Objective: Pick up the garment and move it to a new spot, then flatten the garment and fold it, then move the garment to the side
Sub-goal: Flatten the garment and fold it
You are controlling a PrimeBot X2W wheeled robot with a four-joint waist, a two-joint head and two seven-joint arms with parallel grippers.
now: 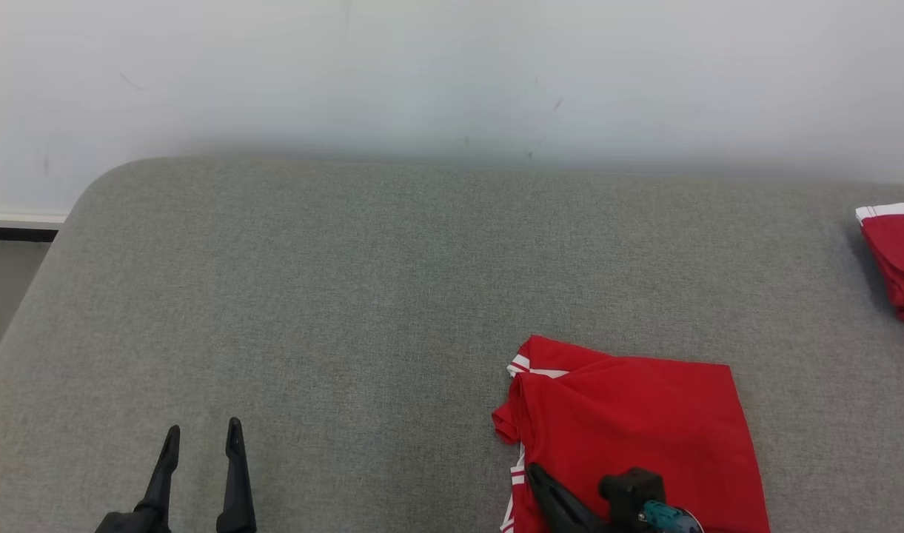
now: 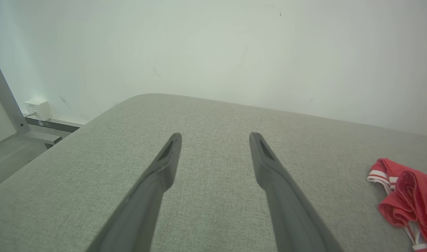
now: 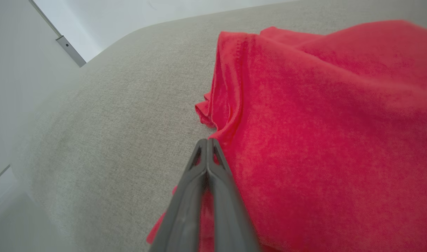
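The right gripper [image 3: 208, 140] is seen closed, its two long dark fingers pressed flat together. Their tips are laid at the left edge of the red garment with white striped trim [image 3: 321, 122]. Red cloth is seen beneath the fingers, but whether any of it is pinched between them cannot be told. In the head view the right gripper [image 1: 533, 471] is found at the near left corner of the red garment [image 1: 637, 414]. The garment is laid as a roughly folded rectangle on the near right part of the grey woven fabric surface [image 1: 348, 296], with its left edge bunched and its striped trim shown there.

The left gripper [image 1: 203, 427] is held over the near left of the surface, well apart from the garment, with its fingers spread wide open. In its wrist view the left gripper [image 2: 216, 135] is seen against grey fabric, with the red garment [image 2: 409, 196] at the right.

A second red cloth with white trim [image 1: 899, 259] is laid at the far right edge. A white wall [image 1: 422, 74] is seen behind the surface.
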